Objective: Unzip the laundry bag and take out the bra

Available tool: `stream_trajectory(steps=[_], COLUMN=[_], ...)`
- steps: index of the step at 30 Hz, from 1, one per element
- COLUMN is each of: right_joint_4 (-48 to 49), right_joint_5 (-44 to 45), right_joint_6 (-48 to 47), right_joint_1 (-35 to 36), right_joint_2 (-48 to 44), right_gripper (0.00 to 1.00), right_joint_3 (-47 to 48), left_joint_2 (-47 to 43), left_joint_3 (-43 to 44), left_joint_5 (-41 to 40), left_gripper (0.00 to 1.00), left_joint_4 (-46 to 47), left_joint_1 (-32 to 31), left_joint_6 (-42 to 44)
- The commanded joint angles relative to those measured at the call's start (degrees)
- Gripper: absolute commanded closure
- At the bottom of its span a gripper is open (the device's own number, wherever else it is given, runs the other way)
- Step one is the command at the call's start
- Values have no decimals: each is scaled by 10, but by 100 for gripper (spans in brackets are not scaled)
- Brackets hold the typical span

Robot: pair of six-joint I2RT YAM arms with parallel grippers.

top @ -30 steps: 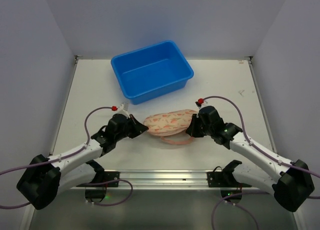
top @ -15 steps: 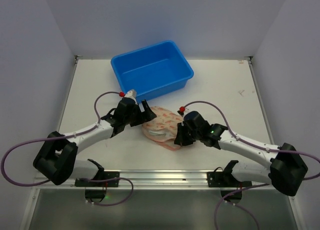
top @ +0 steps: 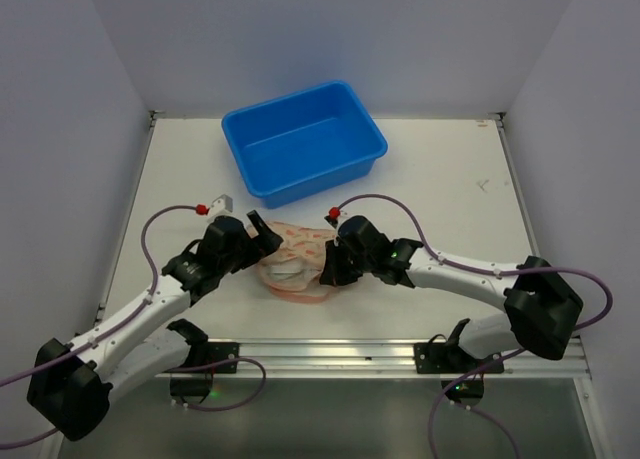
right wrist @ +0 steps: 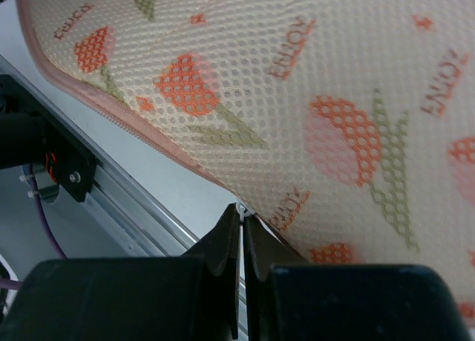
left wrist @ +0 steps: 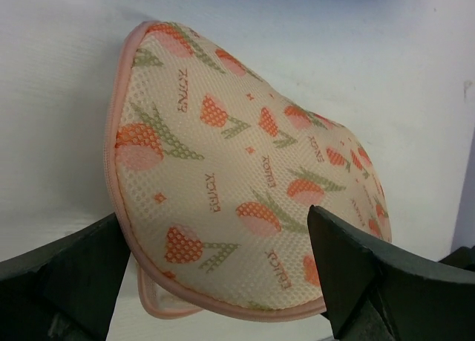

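Two arms work over one white table [top: 440, 194], with pale grey walls [top: 300, 39] on three sides and a metal rail [top: 320, 351] along the near edge. We see the left gripper [top: 264, 235] spread wide, a finger on either side of the left end of the one laundry bag [top: 300, 249]. The bag lies mid-table, just nearer to us than the one blue bin [top: 320, 179]. The right gripper [top: 327, 269] is pinched tight on the bag's pink zipper edging [right wrist: 111, 107]. Only the wrist views give us the mesh weave and tulip print; only the top view gives us all of the bin and walls. The top view also shows a pale patch [top: 283, 275] at the bag's near-left edge, and we cannot tell if it is the bra.
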Motion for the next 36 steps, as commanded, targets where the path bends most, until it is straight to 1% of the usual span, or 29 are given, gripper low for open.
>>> stream_trajectory(steps=[1, 4, 6, 9, 12, 13, 16, 17, 19, 20, 21, 22, 24, 25, 26, 28, 30, 32, 34, 36], right_joint_4=[35, 36, 38, 44, 53, 57, 64, 64, 63, 61, 59, 60, 59, 59, 58, 54, 50, 43, 34, 27], right_joint_5=[-8, -7, -7, -5, -6, -5, 3, 5, 6, 8, 12, 13, 15, 15, 14, 12, 9, 10, 9, 9], right_joint_6=[7, 7, 9, 14, 20, 21, 24, 24, 23, 22, 21, 21, 18, 18, 18, 16, 14, 13, 11, 13], right_joint_1=[3, 4, 4, 4, 4, 4, 4, 4, 4, 4, 4, 4, 4, 4, 4, 4, 5, 4, 4, 4], right_joint_2=[1, 0, 0, 6, 17, 19, 26, 29, 35, 37, 40, 42, 45, 49, 52, 57, 56, 52, 45, 38], right_gripper=[100, 100, 100, 100, 100, 100, 100, 100, 100, 100, 100, 100, 100, 100, 100, 100, 100, 100, 100, 100], right_joint_3=[18, 15, 14, 17, 23, 24, 25, 26, 30, 31, 32, 32, 32, 32, 33, 37, 35, 34, 32, 28], left_joint_2=[-37, -33, -19, -15, -24, -29, -55, -68, -82, -94, -99, -103, -106, -103, -88, -68, -39, -16, 3, 18], left_joint_3=[21, 57, 90, 108, 126, 118, 80, 46, 9, -22, -34, -44, -70, -78, -84, -99, -109, -116, -111, -105], left_joint_5=[-118, -158, -169, -170, -130, -91, -19, 29, 81, 85, 84, 72, 66, 44, 40, 39, 35, 20, -1, -13], left_gripper=[0, 0, 0, 0, 0, 0, 0, 0, 1, 2, 3, 4, 4, 4, 4, 3, 3, 3, 3, 7], left_joint_4=[-74, -116, -148, -170, -188, -187, -159, -137, -112, -94, -89, -83, -47, -32, -4, 23, 70, 103, 115, 120], left_joint_1=[7, 19, 25, 27, 28, 28, 27, 27, 18, 12, 3, -19, -45, -67, -75, -78, -78, -78, -77, -76], left_joint_6=[3, 26, 36, 38, 34, 29, 2, -21, -45, -71, -82, -94, -121, -128, -140, -148, -153, -153, -151, -146])
